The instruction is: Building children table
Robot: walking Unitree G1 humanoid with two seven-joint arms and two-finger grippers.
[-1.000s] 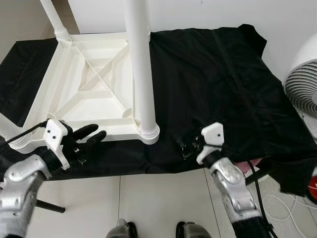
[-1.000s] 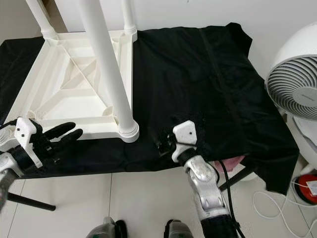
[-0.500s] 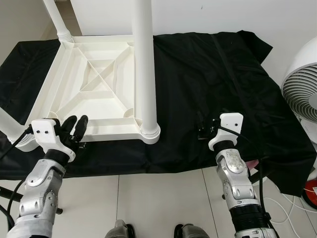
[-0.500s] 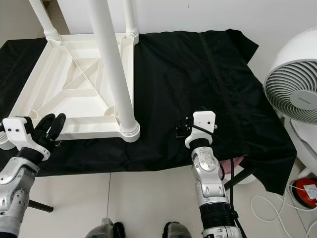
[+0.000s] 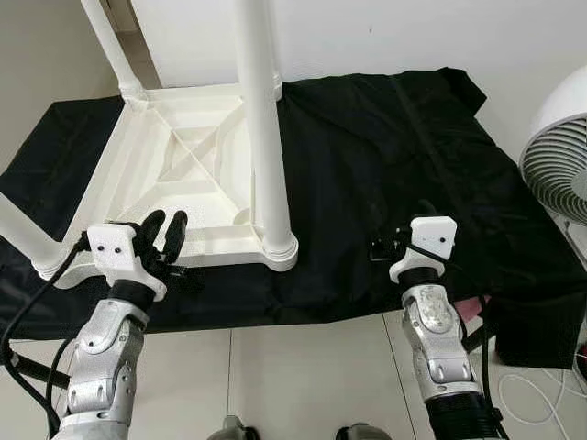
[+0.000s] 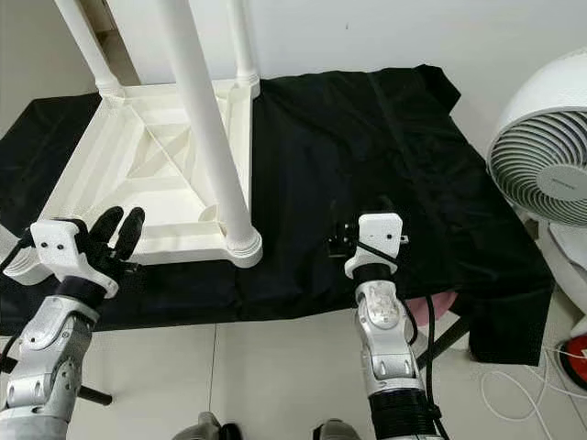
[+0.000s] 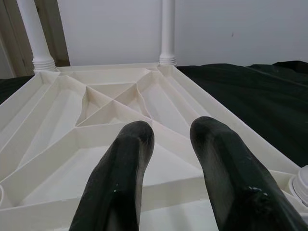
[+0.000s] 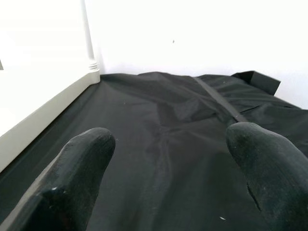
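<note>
vs 1 s ago: the left gripper (image 5: 164, 229) has swung from lying sideways along the near edge of the table (image 5: 147, 156) to pointing forward over that edge, fingers (image 7: 127, 159) aimed at the ribbed underside. The right gripper (image 6: 359, 229) has come round from angled inward to pointing straight ahead over the black cloth (image 5: 385, 156). Camera has shifted a bit too, so the table's move in frame is not a real move.

Table: white plastic, lying upside down on the black cloth, on the robot's left half of the covered surface. Ribbed underside faces up, X-shaped ribs in the middle. Legs (image 5: 260, 119) stand straight up, long axis vertical; near-right leg sits in its corner socket right in front of the head camera, two more at the far corners, and one at the near-left corner running out of frame.

Left gripper: fingers slightly parted, nothing between them, tips over the near frame rail. Cannot tell if they touch it.

Right gripper: jaws spread wide, empty, above bare cloth just right of the table's right edge.

White fan (image 6: 541, 147) stands off the right end of the cloth.
</note>
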